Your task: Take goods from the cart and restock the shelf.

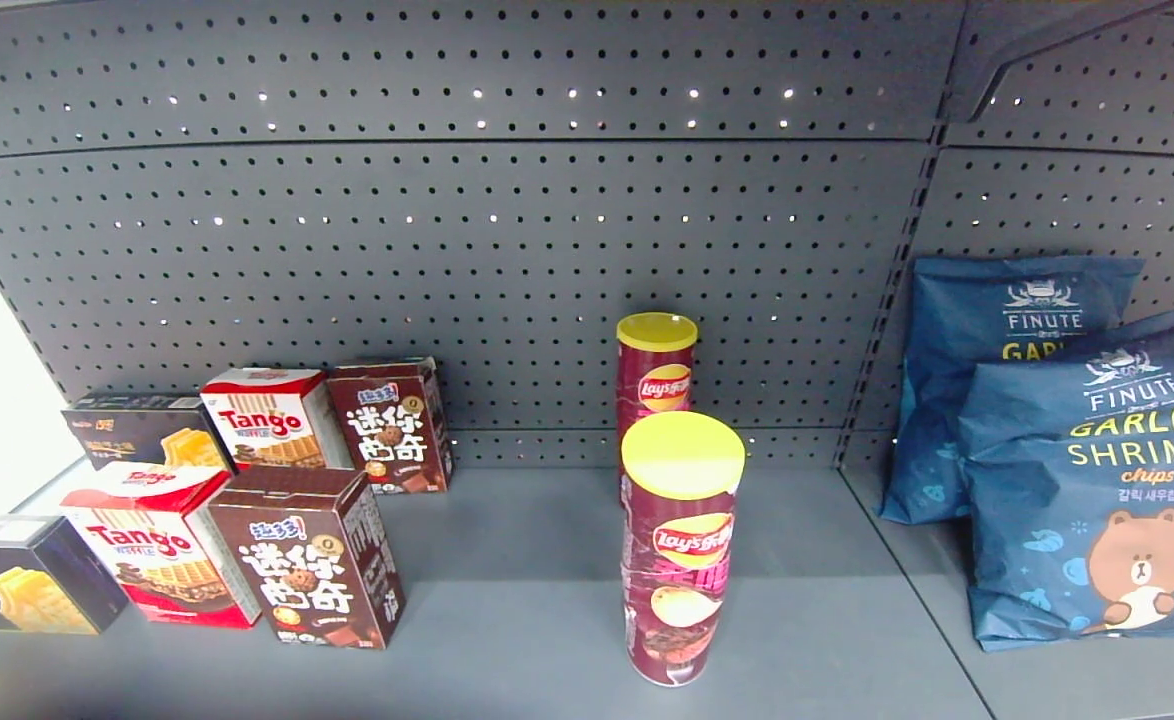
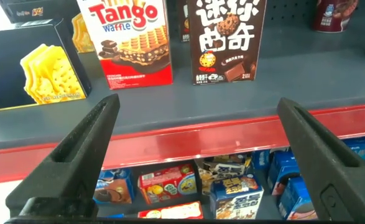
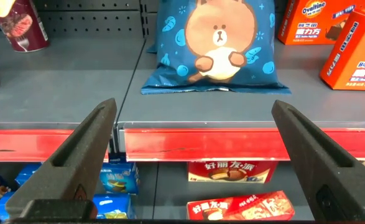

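The grey shelf (image 1: 527, 540) holds two maroon chip cans with yellow lids, one in front (image 1: 682, 560) and one behind it (image 1: 655, 385). To their left stand snack boxes in two rows, among them a red waffle box (image 1: 157, 545) and a brown cookie box (image 1: 312, 570). Two blue chip bags (image 1: 1087, 490) lean at the right. My left gripper (image 2: 198, 104) is open and holds nothing, just in front of the shelf's red edge (image 2: 188, 140), facing the waffle box (image 2: 132, 40) and cookie box (image 2: 226, 37). My right gripper (image 3: 194, 107) is open with nothing in it, before the bear-printed bag (image 3: 213, 43).
A black biscuit box (image 2: 30, 62) stands left of the waffle box. Orange boxes (image 3: 356, 43) stand right of the blue bag. A lower shelf under the red edge (image 3: 232, 142) holds several small packets (image 2: 232, 186) and red boxes (image 3: 229, 171). Bare shelf lies on both sides of the cans.
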Robot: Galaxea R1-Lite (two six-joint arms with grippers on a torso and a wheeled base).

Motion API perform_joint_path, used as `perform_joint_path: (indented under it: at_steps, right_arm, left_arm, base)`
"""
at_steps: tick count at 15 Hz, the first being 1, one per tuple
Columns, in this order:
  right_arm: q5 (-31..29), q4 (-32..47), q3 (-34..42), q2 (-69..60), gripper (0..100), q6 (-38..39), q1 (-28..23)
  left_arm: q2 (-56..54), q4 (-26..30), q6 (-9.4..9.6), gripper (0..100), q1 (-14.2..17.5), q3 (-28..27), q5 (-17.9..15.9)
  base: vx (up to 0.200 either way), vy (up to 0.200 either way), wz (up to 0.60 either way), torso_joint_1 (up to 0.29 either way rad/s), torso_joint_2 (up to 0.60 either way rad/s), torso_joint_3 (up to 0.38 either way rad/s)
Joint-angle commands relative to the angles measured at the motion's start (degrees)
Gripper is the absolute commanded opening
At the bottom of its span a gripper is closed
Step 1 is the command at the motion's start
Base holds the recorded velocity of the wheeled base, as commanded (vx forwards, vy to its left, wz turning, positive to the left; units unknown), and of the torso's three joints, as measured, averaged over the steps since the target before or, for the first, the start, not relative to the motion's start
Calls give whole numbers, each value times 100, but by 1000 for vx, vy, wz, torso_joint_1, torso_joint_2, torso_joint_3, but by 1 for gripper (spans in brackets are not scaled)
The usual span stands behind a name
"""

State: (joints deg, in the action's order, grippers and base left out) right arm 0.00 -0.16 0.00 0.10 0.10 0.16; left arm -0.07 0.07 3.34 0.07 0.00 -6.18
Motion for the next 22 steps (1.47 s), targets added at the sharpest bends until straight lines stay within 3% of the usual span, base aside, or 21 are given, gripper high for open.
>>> perform_joint_path:
  at_steps: [1,5,7,17,22]
  right_arm:
    - [0,-2,0,-10,100,-1,2]
    - [0,-2,0,-10,100,-1,2]
    - [0,-2,0,-10,100,-1,2]
    - [0,-2,0,-10,100,-1,2]
    - [0,-2,0,-10,100,-1,2]
  left_arm:
    - [7,1,35,100,1,0,-15]
    - [7,1,-35,100,1,0,12]
    - [7,1,-167,100,1,0,12]
    - [7,1,-149,100,1,0,-6]
    - [7,1,-167,100,1,0,12]
  base:
    - [0,0,0,0,0,0]
    - [0,-100,0,-1,2,0]
    - [0,0,0,0,0,0]
    - [-40,0,0,0,0,0]
    - [0,-80,0,3,1,-1]
